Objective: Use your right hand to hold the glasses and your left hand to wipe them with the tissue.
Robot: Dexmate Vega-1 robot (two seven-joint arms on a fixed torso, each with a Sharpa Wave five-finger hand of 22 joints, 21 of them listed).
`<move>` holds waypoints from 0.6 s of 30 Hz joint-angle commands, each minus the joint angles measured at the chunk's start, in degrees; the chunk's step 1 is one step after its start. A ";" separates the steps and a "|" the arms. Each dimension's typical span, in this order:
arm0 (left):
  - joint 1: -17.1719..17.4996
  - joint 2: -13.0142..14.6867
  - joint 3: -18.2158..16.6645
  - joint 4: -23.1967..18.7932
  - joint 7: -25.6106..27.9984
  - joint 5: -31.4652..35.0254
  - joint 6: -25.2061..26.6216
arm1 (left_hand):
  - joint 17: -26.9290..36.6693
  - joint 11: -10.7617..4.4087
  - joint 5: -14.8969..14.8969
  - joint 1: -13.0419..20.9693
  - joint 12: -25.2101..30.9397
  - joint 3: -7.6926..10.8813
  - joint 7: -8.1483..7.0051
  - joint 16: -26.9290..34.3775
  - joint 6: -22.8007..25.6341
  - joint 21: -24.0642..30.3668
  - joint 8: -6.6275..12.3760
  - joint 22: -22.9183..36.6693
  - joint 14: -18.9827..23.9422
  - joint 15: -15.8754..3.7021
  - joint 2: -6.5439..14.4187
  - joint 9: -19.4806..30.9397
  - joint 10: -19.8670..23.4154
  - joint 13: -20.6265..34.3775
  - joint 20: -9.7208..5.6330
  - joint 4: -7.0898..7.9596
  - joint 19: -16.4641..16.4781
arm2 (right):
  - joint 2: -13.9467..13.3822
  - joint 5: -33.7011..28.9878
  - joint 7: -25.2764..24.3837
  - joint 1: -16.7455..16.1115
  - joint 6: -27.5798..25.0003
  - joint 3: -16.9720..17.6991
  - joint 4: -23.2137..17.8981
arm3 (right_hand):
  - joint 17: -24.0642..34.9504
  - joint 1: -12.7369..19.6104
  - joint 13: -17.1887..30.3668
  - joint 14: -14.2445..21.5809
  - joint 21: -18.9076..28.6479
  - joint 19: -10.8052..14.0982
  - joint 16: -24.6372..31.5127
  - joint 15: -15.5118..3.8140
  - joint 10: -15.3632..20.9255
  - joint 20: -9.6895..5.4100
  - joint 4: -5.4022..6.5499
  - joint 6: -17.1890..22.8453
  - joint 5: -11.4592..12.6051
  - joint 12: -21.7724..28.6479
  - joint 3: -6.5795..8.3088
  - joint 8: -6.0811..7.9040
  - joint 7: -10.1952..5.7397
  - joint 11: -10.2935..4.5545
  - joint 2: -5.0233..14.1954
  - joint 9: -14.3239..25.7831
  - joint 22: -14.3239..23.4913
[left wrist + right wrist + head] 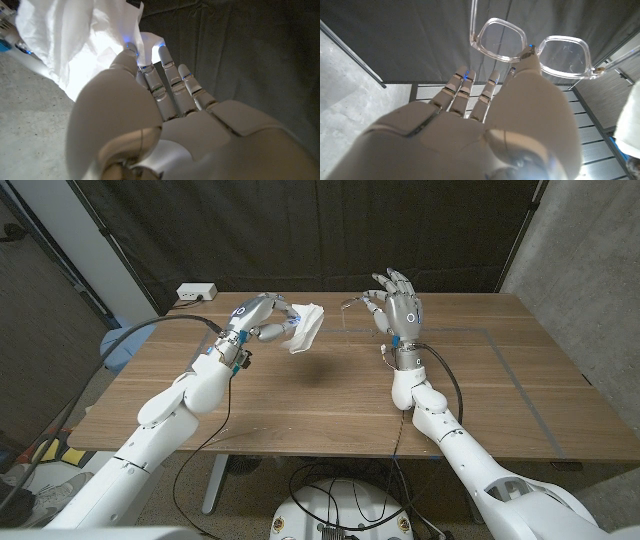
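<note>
Nearest me, both arms rise from the bottom corners over the wooden bench (330, 395), and I have both hands lifted off its surface. My right hand (397, 305) stands upright with the clear-framed glasses (535, 45) pinched at the bridge, by the look of the wrist view, the other fingers spread behind; the lenses stay exposed on both sides, which I judge is the point of gripping there. In the head view the glasses are only a faint outline just left of that hand's fingertips.

My left hand (262, 318) grasps the white tissue (306, 327), bunched up with a loose flap hanging toward the glasses, so a soft pad leads rather than bare fingers. Tissue and glasses are near each other but still apart, so I judge that wiping has not begun.

Farther back, a white power strip (196, 292) sits at the bench's far left edge before a dark curtain (330, 230). I can read no brand, label or writing anywhere.
</note>
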 commanded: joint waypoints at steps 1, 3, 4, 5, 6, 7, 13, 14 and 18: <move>-5.12 -4.28 -1.82 3.16 -5.72 -9.73 0.39 | 0.47 -0.55 0.27 1.23 0.82 -0.16 2.37 -0.06 2.02 0.40 0.40 0.14 0.78 -8.46 0.65 0.37 1.70 0.58 0.41 0.25 -0.28 | -1.02 -10.80 -0.10 -1.70 1.00 -0.55 -2.87 | 0.24 0.51 0.06 0.05 0.46 -0.58 0.10 -10.82 0.09 -8.58 0.17 1.52 0.36 -0.15 -0.57 0.35 -1.93 -0.01 0.42 1.94 0.14; -6.00 -4.49 -1.72 3.71 -7.09 -11.00 0.54 | 0.67 -0.53 0.26 1.35 1.13 -0.23 2.82 -0.15 2.43 0.54 0.58 0.16 0.76 -8.40 0.64 0.47 2.17 0.80 0.49 0.24 -0.36 | -1.73 -11.16 -0.10 -1.44 0.56 -1.65 -3.03 | 0.23 0.61 0.05 -0.04 0.52 -0.62 0.09 -10.83 -0.04 -8.59 0.23 1.48 0.38 -0.20 -0.67 0.28 -1.93 -0.01 0.46 1.89 0.13; -6.40 -4.69 -1.67 4.03 -7.66 -11.70 0.54 | 0.77 -0.53 0.26 1.38 1.22 -0.27 2.93 -0.10 2.50 0.60 0.61 0.16 0.85 -8.45 0.66 0.50 2.29 0.87 0.50 0.24 -0.34 | -2.08 -11.31 -0.10 -1.25 0.32 -2.20 -3.03 | 0.23 0.65 0.05 -0.09 0.53 -0.66 0.08 -10.83 -0.09 -8.57 0.25 1.49 0.39 -0.21 -0.71 0.26 -1.93 -0.01 0.47 1.87 0.13; -6.74 -4.84 -1.63 4.26 -8.38 -12.48 0.60 | 0.94 -0.52 0.22 1.32 1.41 -0.40 3.19 -0.10 2.57 0.69 0.64 0.17 0.92 -8.35 0.59 0.57 2.56 1.03 0.54 0.31 -0.40 | -2.31 -11.35 -0.10 -1.08 0.16 -2.67 -2.96 | 0.23 0.73 0.05 -0.20 0.58 -0.72 0.07 -10.83 -0.18 -8.55 0.30 1.54 0.40 -0.24 -0.79 0.29 -1.92 0.00 0.49 1.92 0.12; -7.13 -4.96 -1.57 4.50 -9.12 -13.21 0.67 | 0.99 -0.53 0.23 1.43 1.49 -0.40 3.13 -0.13 2.75 0.76 0.71 0.17 0.93 -8.46 0.60 0.61 2.66 1.10 0.52 0.26 -0.36 | -2.56 -11.42 -0.10 -0.89 -0.01 -3.17 -2.84 | 0.23 0.82 0.04 -0.28 0.61 -0.78 0.07 -10.83 -0.27 -8.57 0.35 1.60 0.42 -0.28 -0.84 0.29 -1.94 0.02 0.52 1.91 0.12; -7.43 -5.12 -1.52 4.67 -9.69 -13.79 0.77 | 1.12 -0.53 0.21 1.44 1.59 -0.48 3.35 -0.08 2.71 0.82 0.69 0.17 1.04 -8.41 0.53 0.65 2.76 1.20 0.60 0.26 -0.39 | -2.77 -11.48 -0.10 -0.74 -0.19 -3.63 -2.74 | 0.22 0.88 0.04 -0.37 0.63 -0.84 0.06 -10.83 -0.33 -8.62 0.38 1.58 0.43 -0.29 -0.90 0.28 -1.94 0.02 0.51 1.94 0.12; -9.13 -5.62 -0.94 5.59 -12.62 -15.77 1.23 | 1.53 0.54 0.19 1.52 2.15 -0.76 4.20 -0.37 3.13 1.15 0.82 0.19 0.98 -8.27 0.51 0.93 3.26 1.79 0.77 0.38 -0.66 | -3.59 -12.13 -0.10 -0.27 -1.81 -6.20 -3.09 | 0.18 1.19 0.03 -1.13 0.80 -1.23 -0.03 -10.81 -0.80 -8.59 0.67 1.67 0.50 -0.40 -1.36 0.24 -1.89 0.00 0.52 1.97 0.08; -9.47 -5.78 -0.85 5.80 -13.14 -16.22 1.43 | 1.63 0.69 0.18 1.55 2.38 -0.83 4.44 -0.37 3.32 1.22 0.88 0.19 1.05 -8.29 0.48 0.98 3.68 1.90 0.75 0.38 -0.69 | -3.83 -12.32 -0.10 -0.17 -2.19 -6.72 -3.28 | 0.17 1.25 0.02 -1.33 0.84 -1.31 -0.05 -10.80 -0.96 -8.50 0.74 1.72 0.51 -0.44 -1.45 0.24 -1.89 -0.01 0.55 1.97 0.07; -10.80 -6.29 -0.74 6.33 -16.56 -18.94 3.62 | 1.95 1.57 0.15 1.80 2.87 -1.09 5.07 -0.49 3.71 1.49 0.96 0.18 1.15 -8.34 0.22 1.21 4.16 2.35 0.81 0.24 -0.85 | -4.43 -12.66 -0.10 0.06 -3.20 -8.46 -4.10 | 0.14 1.34 -0.01 -1.84 0.95 -1.45 -0.11 -10.78 -1.53 -8.55 0.92 1.87 0.53 -0.58 -1.70 0.19 -1.89 -0.02 0.51 1.89 0.04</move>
